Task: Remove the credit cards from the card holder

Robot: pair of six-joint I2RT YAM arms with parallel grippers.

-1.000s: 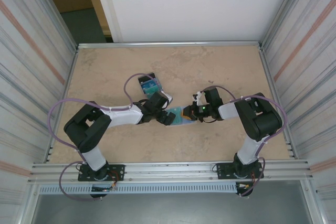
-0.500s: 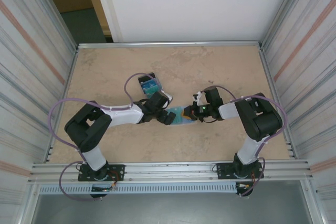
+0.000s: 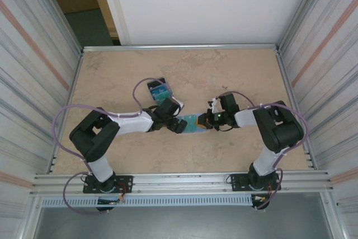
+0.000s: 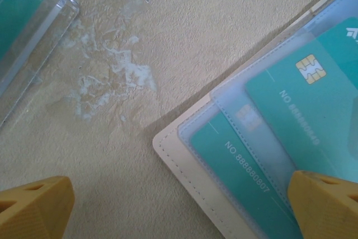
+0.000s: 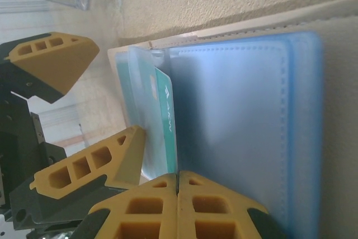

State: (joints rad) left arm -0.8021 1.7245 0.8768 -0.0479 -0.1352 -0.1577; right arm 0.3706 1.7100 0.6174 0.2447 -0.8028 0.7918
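The card holder (image 3: 193,122) lies open on the table (image 3: 112,71) between the two grippers, its long axis running left to right. From above, both its ends are covered by them. The right gripper (image 5: 178,208) is closed on the edge of a raised card in its sleeve, over the holder's pale blue face. The left gripper (image 4: 179,211) is spread wide, one finger over bare table and the other over the sleeves. Two teal credit cards (image 4: 305,110) sit in frosted sleeves. One reads "NO 888880807"; the other's last digits blur. Farther back stands a clear case (image 3: 158,90), its contents hard to make out.
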